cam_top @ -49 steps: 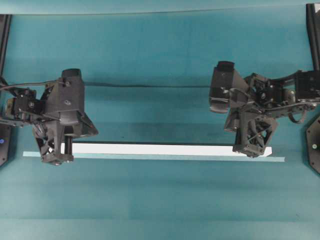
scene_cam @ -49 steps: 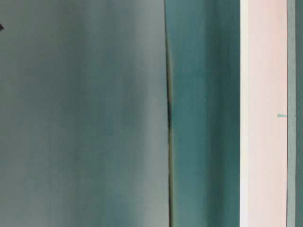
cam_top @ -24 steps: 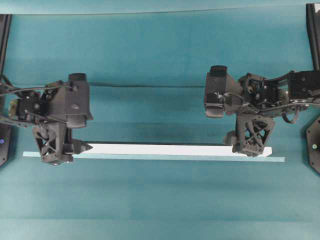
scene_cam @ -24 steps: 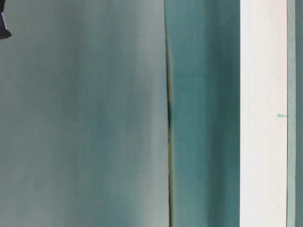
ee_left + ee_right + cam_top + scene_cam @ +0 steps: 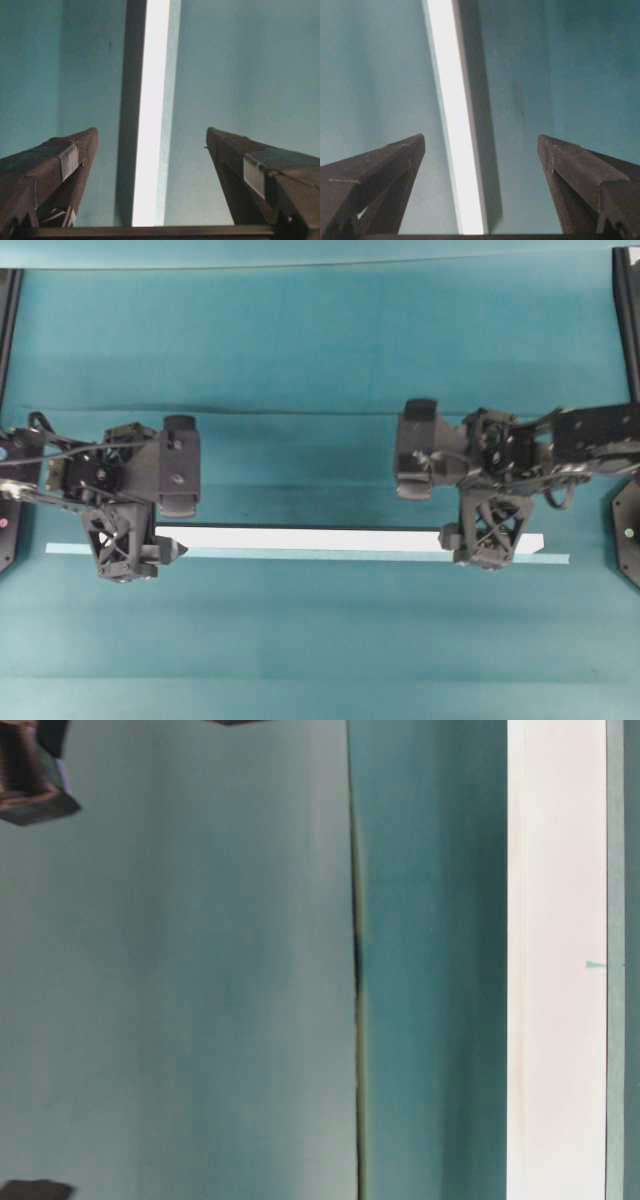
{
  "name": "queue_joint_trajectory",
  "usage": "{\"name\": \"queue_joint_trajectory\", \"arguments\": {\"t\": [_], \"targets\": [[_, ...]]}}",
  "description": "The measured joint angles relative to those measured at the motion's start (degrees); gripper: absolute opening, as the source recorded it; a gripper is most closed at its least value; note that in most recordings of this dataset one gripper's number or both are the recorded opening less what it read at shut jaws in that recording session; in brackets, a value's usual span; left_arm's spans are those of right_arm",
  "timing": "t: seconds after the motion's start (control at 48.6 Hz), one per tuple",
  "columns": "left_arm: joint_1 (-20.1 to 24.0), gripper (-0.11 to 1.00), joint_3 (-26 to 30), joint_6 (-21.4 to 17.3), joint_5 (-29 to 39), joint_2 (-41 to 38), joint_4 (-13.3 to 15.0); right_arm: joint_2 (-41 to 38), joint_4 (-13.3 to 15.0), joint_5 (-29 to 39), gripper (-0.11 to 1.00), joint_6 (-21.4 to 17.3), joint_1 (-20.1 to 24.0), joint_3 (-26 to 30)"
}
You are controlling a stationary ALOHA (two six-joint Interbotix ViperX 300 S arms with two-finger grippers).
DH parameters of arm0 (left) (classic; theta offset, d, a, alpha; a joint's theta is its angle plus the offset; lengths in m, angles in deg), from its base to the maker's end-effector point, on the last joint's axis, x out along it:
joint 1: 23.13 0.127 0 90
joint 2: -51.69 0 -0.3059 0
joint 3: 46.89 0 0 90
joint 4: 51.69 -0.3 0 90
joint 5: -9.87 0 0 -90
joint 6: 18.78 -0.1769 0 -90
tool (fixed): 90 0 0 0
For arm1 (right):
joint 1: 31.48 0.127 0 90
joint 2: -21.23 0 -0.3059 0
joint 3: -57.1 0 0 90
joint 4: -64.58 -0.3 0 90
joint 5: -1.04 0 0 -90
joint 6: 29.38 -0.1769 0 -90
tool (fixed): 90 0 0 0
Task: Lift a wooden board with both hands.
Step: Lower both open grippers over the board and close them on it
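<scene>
The wooden board [image 5: 320, 539] is a long white plank with a dark far edge, lying flat across the teal table. My left gripper [image 5: 124, 548] hangs over its left end and my right gripper [image 5: 486, 540] over its right end. In the left wrist view the board [image 5: 151, 100] runs away between the two fingers [image 5: 75, 155], which stand wide apart and clear of it; the left gripper [image 5: 151, 132] is open. In the right wrist view the board [image 5: 451, 110] lies between widely spread fingers [image 5: 570, 165]; the right gripper [image 5: 481, 137] is open and does not touch the board.
A thinner pale teal strip [image 5: 555, 559] lies along the board's near edge and sticks out past both ends. A seam [image 5: 300, 413] crosses the table behind the arms. In the table-level view the board [image 5: 555, 960] is a white band; dark gripper parts [image 5: 35, 795] show at the left.
Both grippers have shifted inward along the board and tipped to point more straight down over it. Dark gripper parts have come into the table-level view. The board has not moved.
</scene>
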Motion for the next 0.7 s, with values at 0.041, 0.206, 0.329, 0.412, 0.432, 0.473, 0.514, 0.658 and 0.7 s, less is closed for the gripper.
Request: {"name": "queue_joint_trajectory", "arguments": {"t": [0.041,0.206,0.329,0.412,0.432,0.473,0.514,0.658,0.7], "targets": [[-0.09,0.97,-0.35,0.00,-0.53,-0.70,0.09,-0.62,0.00,-0.97,0.95,0.00,0.35,-0.35],[-0.09,0.97,-2.11,0.18,-3.60,-3.25,0.09,-3.69,0.00,-4.57,0.95,-0.09,0.79,-1.76],[0.00,0.97,-2.90,0.18,-5.62,-4.48,0.00,-5.27,-0.26,-5.80,0.95,-0.09,1.41,-1.93],[-0.09,0.97,-3.08,0.18,-6.50,-5.27,0.09,-5.98,-0.70,-6.42,0.95,-0.09,2.02,-2.29],[0.00,0.97,-3.08,0.18,-6.68,-5.54,0.00,-6.15,-0.79,-6.68,0.95,0.00,2.11,-2.37],[-0.09,0.97,-3.16,0.09,-6.86,-5.98,0.00,-6.50,-0.79,-7.12,0.95,0.00,2.37,-2.72],[-0.09,0.97,-3.43,-0.18,-7.03,-6.33,0.09,-6.86,-0.88,-7.65,0.95,-0.09,2.46,-2.99],[-0.09,0.97,-4.31,-0.44,-8.61,-7.91,0.00,-7.56,-0.97,-9.49,0.95,-0.09,2.64,-3.87],[-0.09,0.97,-4.66,-0.35,-9.14,-8.17,0.00,-7.82,-0.97,-9.93,0.95,-0.09,2.64,-4.13]]}}
